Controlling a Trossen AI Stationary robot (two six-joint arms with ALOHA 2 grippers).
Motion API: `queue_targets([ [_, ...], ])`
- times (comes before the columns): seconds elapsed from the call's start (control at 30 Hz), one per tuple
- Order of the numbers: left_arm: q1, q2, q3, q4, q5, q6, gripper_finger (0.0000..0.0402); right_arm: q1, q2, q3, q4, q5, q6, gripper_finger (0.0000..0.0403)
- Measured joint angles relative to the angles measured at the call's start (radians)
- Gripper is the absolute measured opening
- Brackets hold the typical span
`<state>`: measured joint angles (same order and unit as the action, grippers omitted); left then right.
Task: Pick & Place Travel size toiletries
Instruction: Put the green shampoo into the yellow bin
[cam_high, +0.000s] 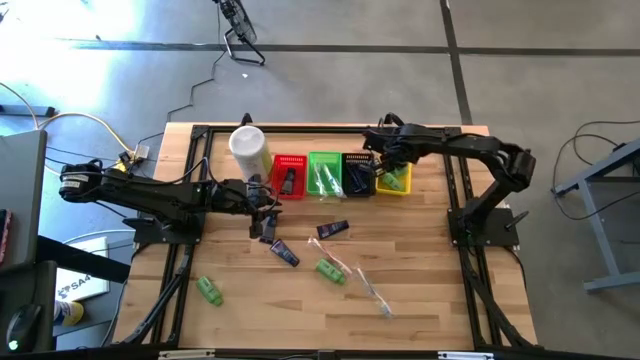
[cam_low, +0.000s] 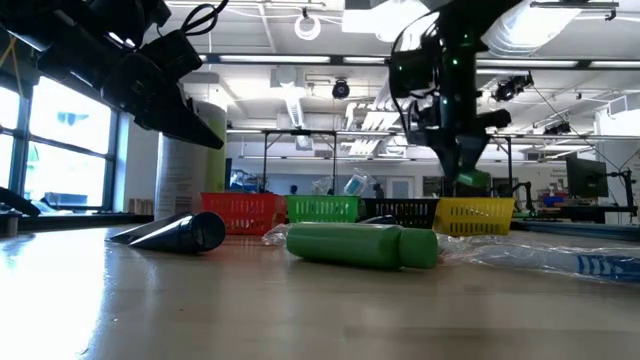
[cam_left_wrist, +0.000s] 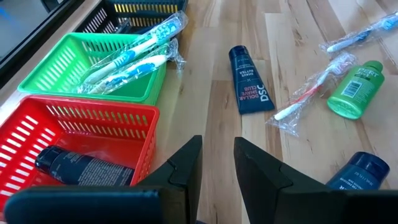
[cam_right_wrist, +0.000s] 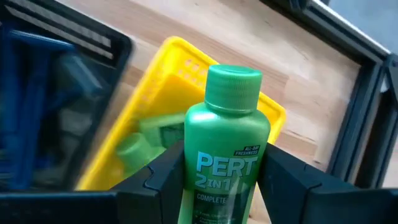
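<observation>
At the far edge of the desk, the right gripper hangs over the yellow basket, its jaws pinching a green bottle while another green bottle lies inside the basket. The left gripper sits by the red basket, which holds a dark tube, with its jaws slightly apart and empty. Wrapped toothbrushes fill the green basket, and more tubes, bottles and wrapped sticks lie scattered across the desk's middle and near edge.
</observation>
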<state>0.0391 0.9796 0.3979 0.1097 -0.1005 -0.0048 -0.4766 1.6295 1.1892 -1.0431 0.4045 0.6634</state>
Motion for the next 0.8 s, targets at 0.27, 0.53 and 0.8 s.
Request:
queue_targets([
  [0.27,0.000,0.000,0.000,0.000,0.000,0.000,0.0088,-0.018,0.000,-0.082,0.129,-0.036,-0.007,0.0166],
  [0.53,0.000,0.000,0.000,0.000,0.001,0.000,0.0088,-0.008,0.000,-0.146,0.217,-0.029,-0.015,0.0168],
  [0.8,0.000,0.000,0.000,0.000,0.005,0.000,0.0088,-0.008,0.000,-0.146,0.218,-0.026,-0.036,0.0169],
])
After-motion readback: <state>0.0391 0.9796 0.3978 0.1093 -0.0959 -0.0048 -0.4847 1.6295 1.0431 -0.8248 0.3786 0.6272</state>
